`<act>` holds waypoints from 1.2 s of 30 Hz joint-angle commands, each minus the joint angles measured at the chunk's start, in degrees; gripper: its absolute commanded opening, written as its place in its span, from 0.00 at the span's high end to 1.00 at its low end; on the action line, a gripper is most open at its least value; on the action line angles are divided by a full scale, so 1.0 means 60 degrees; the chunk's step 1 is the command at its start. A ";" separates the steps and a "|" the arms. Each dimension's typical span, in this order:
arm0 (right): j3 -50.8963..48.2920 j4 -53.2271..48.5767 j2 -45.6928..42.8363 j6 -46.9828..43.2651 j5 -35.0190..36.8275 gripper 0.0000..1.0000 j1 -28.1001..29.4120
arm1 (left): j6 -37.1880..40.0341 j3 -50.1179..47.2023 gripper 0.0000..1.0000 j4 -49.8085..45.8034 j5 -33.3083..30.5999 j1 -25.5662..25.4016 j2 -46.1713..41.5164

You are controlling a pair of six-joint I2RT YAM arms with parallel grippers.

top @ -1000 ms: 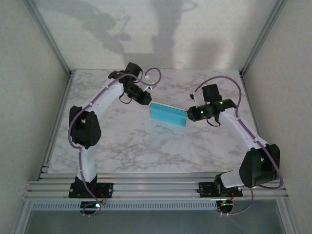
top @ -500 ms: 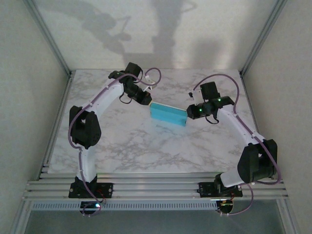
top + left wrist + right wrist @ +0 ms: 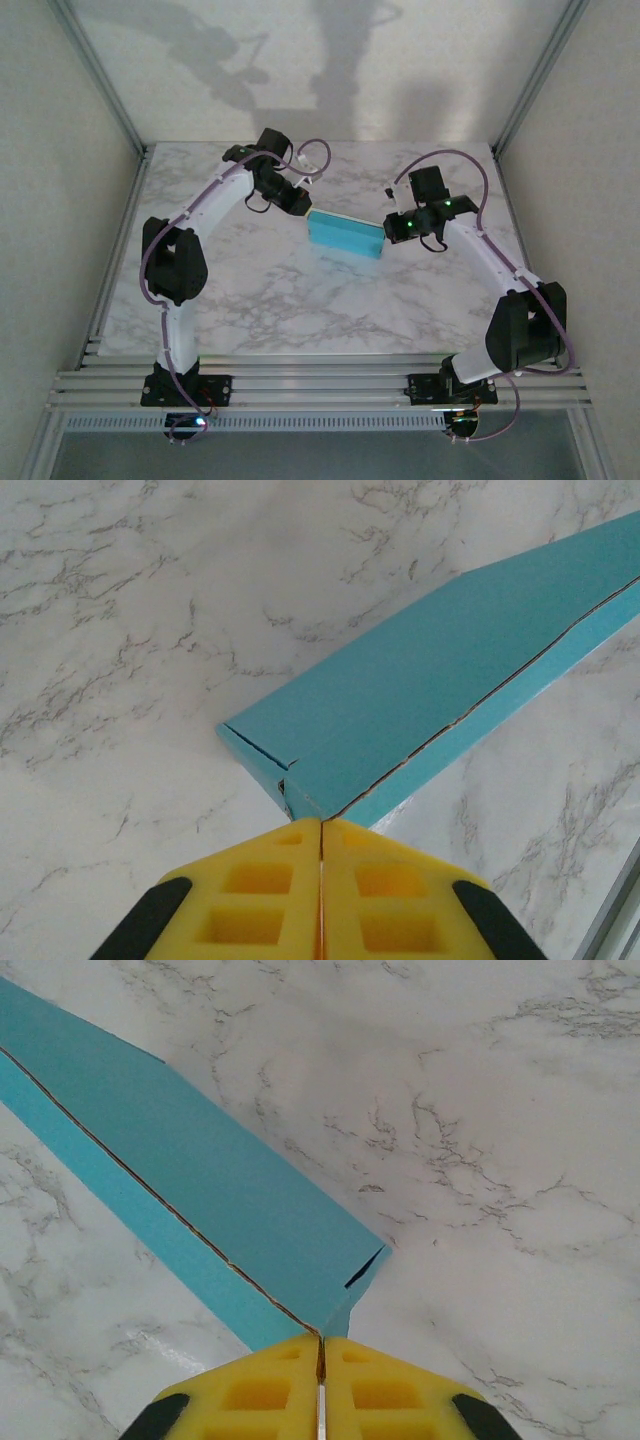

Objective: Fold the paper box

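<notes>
Both left tool (image 3: 321,823) and right tool (image 3: 320,1337) are shut at the paper box (image 3: 420,700) ends, grip unclear; squeezed inward, it could be buckled.

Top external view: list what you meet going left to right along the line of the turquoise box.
left end effector → paper box → right end effector

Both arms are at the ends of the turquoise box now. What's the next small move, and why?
I'd probably nudge the right fingers slightly inward along the paper box, keeping them shut, to seat that end flap. A dark slit still gapes beside that corner. The left fingers are shut on the opposite corner, so they seem able to brace the push.
</notes>
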 commanded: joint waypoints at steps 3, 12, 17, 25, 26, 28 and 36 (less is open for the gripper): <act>0.0362 -0.0091 0.0066 0.0128 0.0094 0.93 0.0131 | -0.0507 0.0194 0.96 -0.0269 -0.0026 -0.0130 0.0073; 0.0713 -0.0415 0.0189 0.0587 0.0348 0.96 0.0159 | -0.1501 0.0157 0.96 -0.0186 -0.0168 -0.0424 -0.0074; 0.0962 -0.0624 0.0262 0.0848 0.0252 0.96 0.0161 | -0.1991 0.0157 0.96 -0.0140 -0.0128 -0.0465 -0.0088; 0.1139 -0.0856 0.0441 0.1028 0.0247 0.96 0.0158 | -0.2291 -0.0234 0.96 0.0207 -0.0335 -0.0512 -0.0273; 0.1179 -0.0923 0.0484 0.1068 0.0219 0.96 0.0160 | -0.2309 -0.0268 0.96 0.0203 -0.0311 -0.0527 -0.0283; 0.1288 -0.1056 0.0550 0.1127 0.0236 0.96 0.0157 | -0.2326 -0.0323 0.96 0.0233 -0.0295 -0.0567 -0.0289; 0.1735 -0.1574 0.0943 0.1570 0.0275 0.97 0.0157 | -0.2495 -0.0515 0.96 0.0365 -0.0318 -0.0736 -0.0389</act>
